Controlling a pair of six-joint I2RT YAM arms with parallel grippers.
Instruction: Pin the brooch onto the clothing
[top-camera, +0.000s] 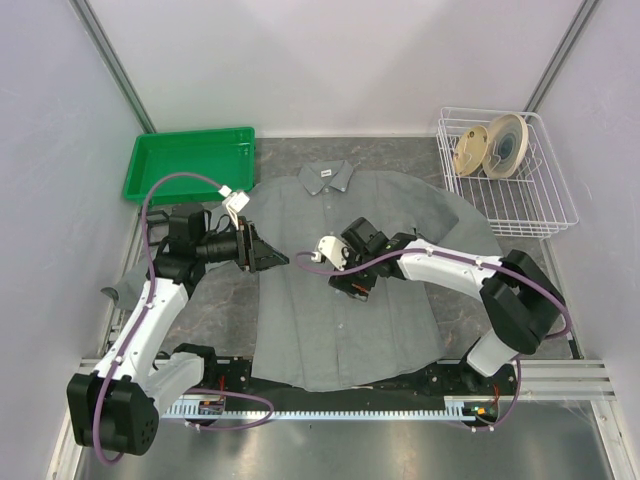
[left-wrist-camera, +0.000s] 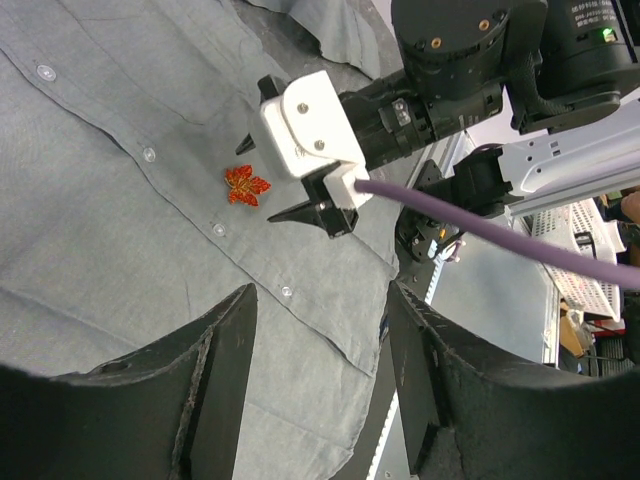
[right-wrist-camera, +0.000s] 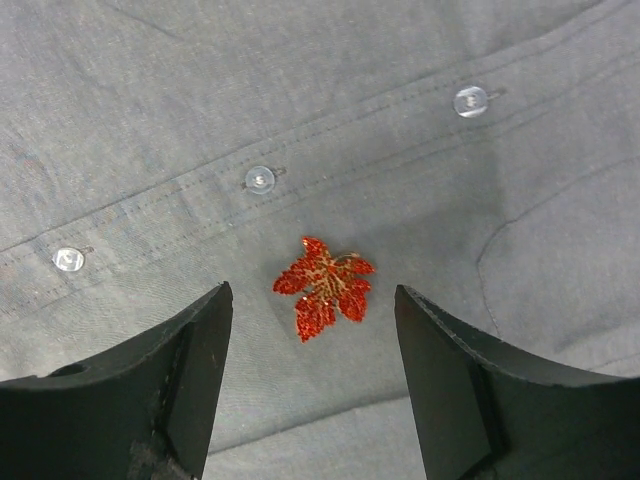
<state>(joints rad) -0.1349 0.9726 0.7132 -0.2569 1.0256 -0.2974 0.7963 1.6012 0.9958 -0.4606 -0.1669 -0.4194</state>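
The clothing (top-camera: 345, 300), a grey button-up shirt, lies flat on the table with its collar at the far side. The brooch (right-wrist-camera: 325, 286), a small orange-red leaf, rests on the clothing (right-wrist-camera: 420, 200) just right of the row of buttons (right-wrist-camera: 259, 179). My right gripper (right-wrist-camera: 312, 350) hangs open directly over the brooch, one finger on each side, touching nothing. In the left wrist view the brooch (left-wrist-camera: 246, 185) sits next to the right gripper (left-wrist-camera: 265, 182). My left gripper (left-wrist-camera: 320, 380) is open and empty above the shirt's left part. In the top view the right gripper (top-camera: 352, 288) hides the brooch.
A green tray (top-camera: 190, 160) stands at the back left. At the back right a white wire basket (top-camera: 505, 170) holds round plates. The left gripper (top-camera: 272, 257) points toward the right arm, a short gap between them. Dark table shows around the shirt.
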